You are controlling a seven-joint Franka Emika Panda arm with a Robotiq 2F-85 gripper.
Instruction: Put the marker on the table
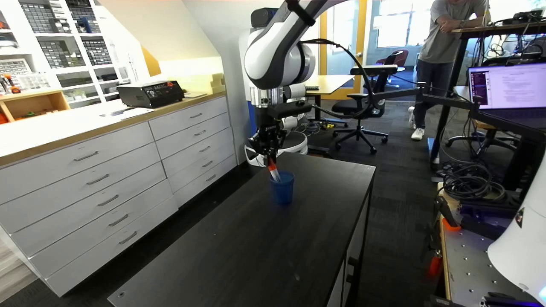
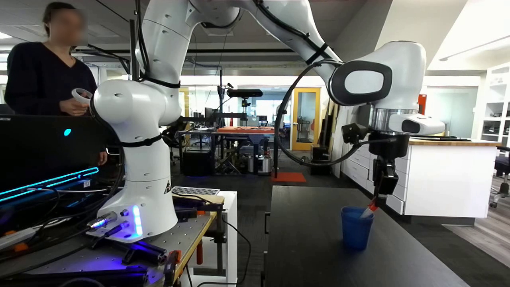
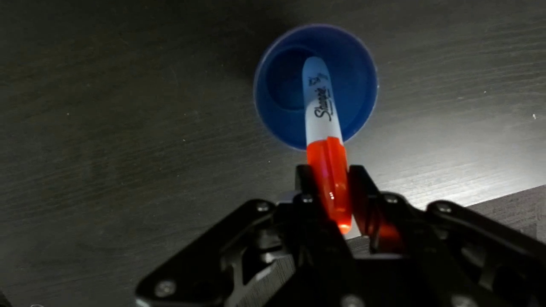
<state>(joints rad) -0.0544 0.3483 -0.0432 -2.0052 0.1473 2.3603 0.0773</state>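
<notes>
Sharpie marker (image 3: 325,145): held at a slant in the mouth of the blue cup (image 1: 282,192), white barrel (image 3: 320,98) reaching inside, red-orange cap (image 3: 331,183) above the rim (image 3: 320,25); not yet laid on the black table (image 1: 256,251).
Gripper (image 3: 329,175): jaws closed on the cap, with a finger (image 3: 305,183) to either side of it in the wrist view; the barrel is not supported by them.
Blue cup: stood upright on the table; whether its rim is touched by the marker cannot be told.
Way to the table: by the task sentence, the marker is to be drawn clear of the cup, then laid down.
Rim: if the gripper is swung sideways before the barrel is cleared, the cup could be caught and tipped or dragged; a straight lift would be safer.
Cap: since only this end is pinched, the marker could be twisted in the grip, or the cap tugged loose, should the barrel be snagged.
Release: if the jaws are parted too soon, the marker would likely be dropped into the cup.
Table edge (image 3: 503,197): seen near the gripper in the wrist view; if the marker is set down on that side, a roll over it could be caused by the rounded barrel, though perhaps checked by the clip (image 3: 335,157).
</notes>
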